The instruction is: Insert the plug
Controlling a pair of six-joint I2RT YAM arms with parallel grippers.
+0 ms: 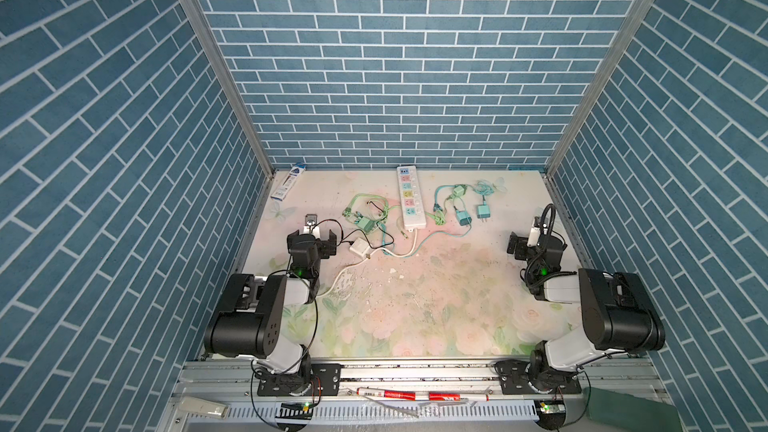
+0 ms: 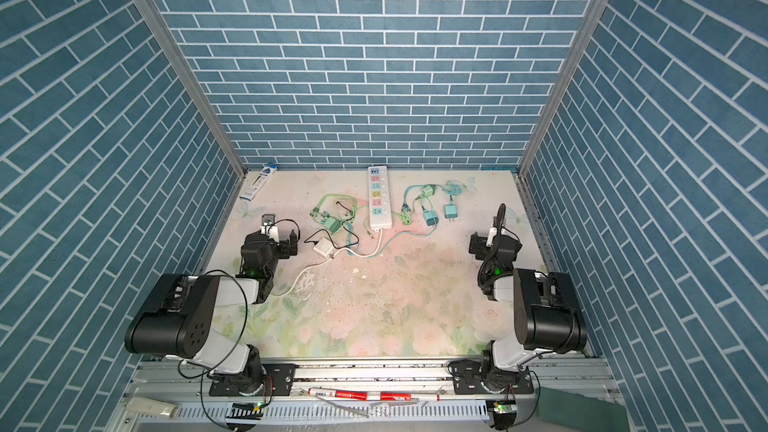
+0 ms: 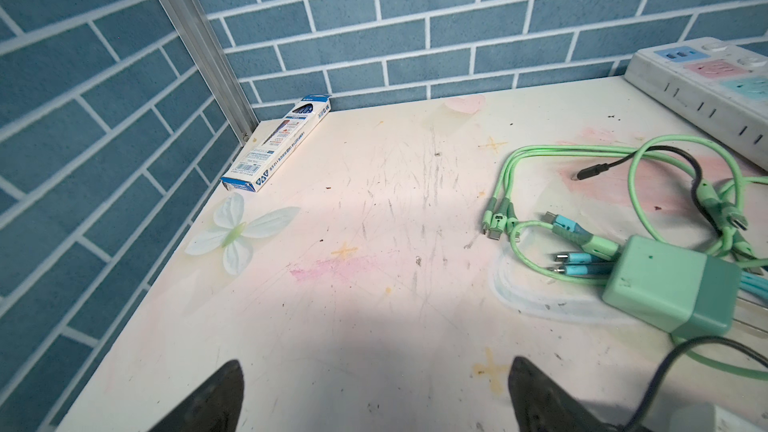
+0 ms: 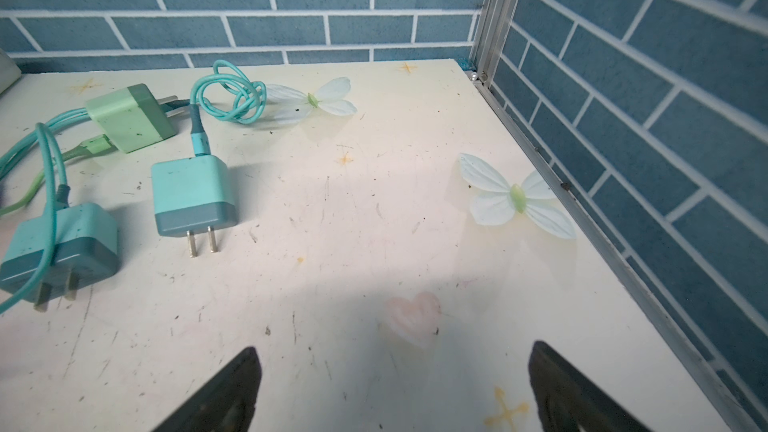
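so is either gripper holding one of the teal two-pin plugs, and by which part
Nothing is held: the left gripper and right gripper are both open and empty.

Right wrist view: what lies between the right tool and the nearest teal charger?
Only bare, scuffed tabletop between the right tool and the teal charger; the right wrist view shows it.
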